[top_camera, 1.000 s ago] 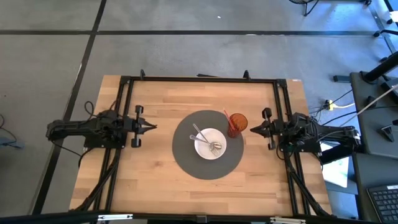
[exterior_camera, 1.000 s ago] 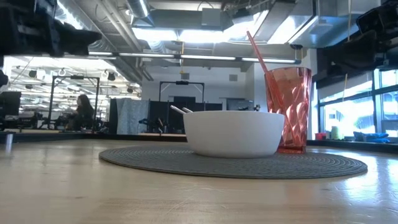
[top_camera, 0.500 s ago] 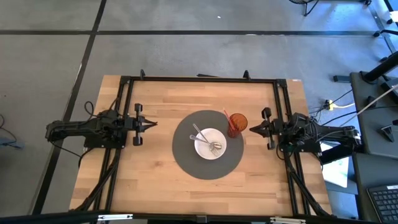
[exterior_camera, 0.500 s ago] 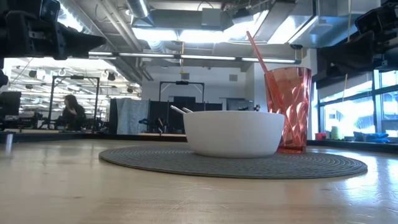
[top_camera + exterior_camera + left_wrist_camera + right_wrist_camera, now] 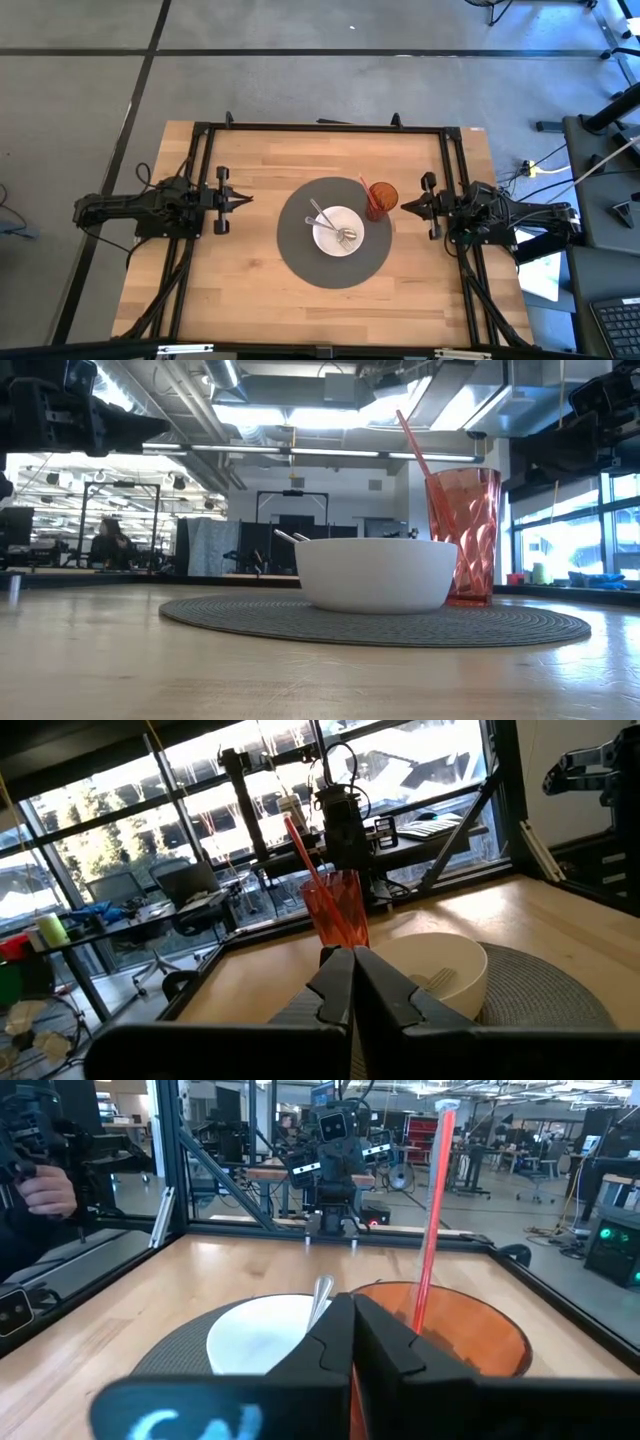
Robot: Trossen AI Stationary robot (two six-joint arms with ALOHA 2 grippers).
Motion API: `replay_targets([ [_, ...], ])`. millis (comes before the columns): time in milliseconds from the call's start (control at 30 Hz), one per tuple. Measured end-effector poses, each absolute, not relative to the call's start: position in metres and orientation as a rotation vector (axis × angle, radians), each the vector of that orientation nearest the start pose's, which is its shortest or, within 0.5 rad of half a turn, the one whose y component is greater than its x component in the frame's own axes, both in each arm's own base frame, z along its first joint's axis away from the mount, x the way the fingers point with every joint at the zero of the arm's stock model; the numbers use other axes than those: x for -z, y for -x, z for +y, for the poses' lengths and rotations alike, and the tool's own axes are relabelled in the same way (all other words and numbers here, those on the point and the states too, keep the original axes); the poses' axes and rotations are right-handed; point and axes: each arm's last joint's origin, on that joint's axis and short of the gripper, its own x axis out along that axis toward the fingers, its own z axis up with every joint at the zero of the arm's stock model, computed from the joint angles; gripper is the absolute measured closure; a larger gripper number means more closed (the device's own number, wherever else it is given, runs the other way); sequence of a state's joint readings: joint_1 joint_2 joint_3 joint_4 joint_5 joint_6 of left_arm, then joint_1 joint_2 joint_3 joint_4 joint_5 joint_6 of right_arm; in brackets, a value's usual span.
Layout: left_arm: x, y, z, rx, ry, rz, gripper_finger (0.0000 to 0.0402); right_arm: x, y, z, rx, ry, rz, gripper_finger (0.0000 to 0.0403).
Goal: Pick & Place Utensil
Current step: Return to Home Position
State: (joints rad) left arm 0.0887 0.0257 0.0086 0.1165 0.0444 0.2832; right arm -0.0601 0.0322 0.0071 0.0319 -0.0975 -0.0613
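— Hands, seen from above?
— Left hand [image 5: 238,200] sat well left of the mat [image 5: 300,262]. Right hand [image 5: 405,207] was nearer, pointing at the orange cup [image 5: 381,195] just beside it.
— Low view?
— The orange cup stood on the mat, right of the white bowl [image 5: 375,575].
— Wrists?
— Both hands were pinched together, empty. Probably the fork [image 5: 320,1292] lay in the white bowl.

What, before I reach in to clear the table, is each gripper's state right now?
Left gripper: shut, holding nothing.
Right gripper: shut, holding nothing, close to the orange cup.
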Motion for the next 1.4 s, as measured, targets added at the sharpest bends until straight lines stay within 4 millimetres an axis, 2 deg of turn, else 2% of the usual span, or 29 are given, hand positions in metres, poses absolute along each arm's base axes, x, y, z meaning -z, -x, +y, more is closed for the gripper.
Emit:
replay_targets([
  [1400, -0.1761, -0.0980, 0.0075, -0.060, -0.290, -0.097, 0.0395, -0.1665, -0.0991, -0.0031, -0.037, 0.057, -0.008, 0.0381],
])
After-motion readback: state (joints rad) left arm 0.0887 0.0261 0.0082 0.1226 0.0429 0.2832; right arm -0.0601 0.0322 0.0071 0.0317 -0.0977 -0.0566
